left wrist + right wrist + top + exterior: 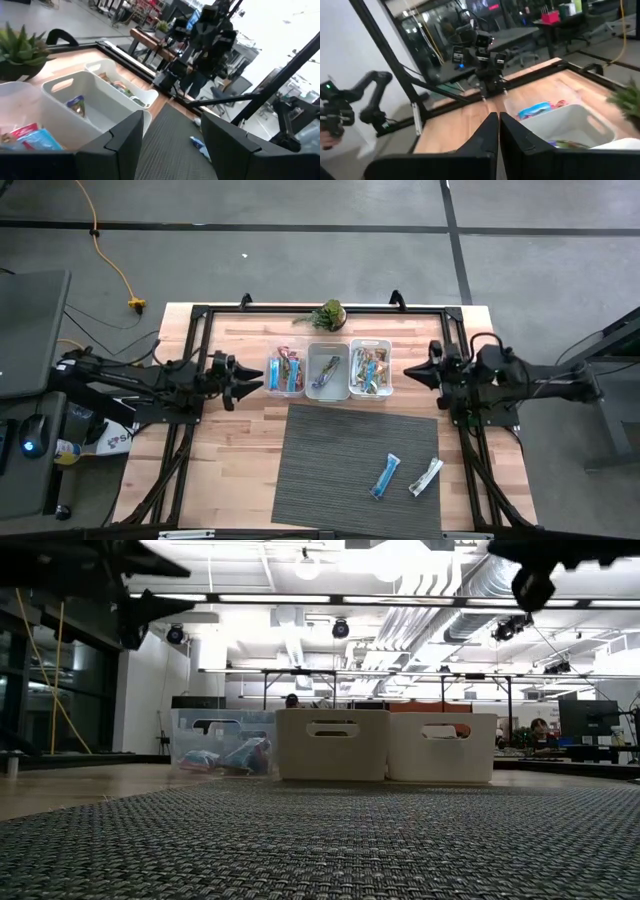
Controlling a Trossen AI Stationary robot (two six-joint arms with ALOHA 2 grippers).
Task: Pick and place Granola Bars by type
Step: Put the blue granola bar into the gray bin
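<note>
Two granola bars lie flat on the grey mat: a blue one (386,476) and a white-silver one (426,477) to its right. Three bins stand side by side at the mat's far edge; the left bin (285,370) holds blue and pink-red bars, the middle bin (328,371) one bar, the right bin (370,370) several orange-brown ones. My left gripper (258,387) hovers open just left of the left bin, holding nothing. My right gripper (408,371) hovers shut just right of the right bin, also empty. The blue bar (201,146) shows in the left wrist view.
A small green plant (328,315) stands behind the bins at the table's far edge. The grey woven mat (355,470) covers the table's near middle. Black frame rails (192,340) run along the table's sides and far edge.
</note>
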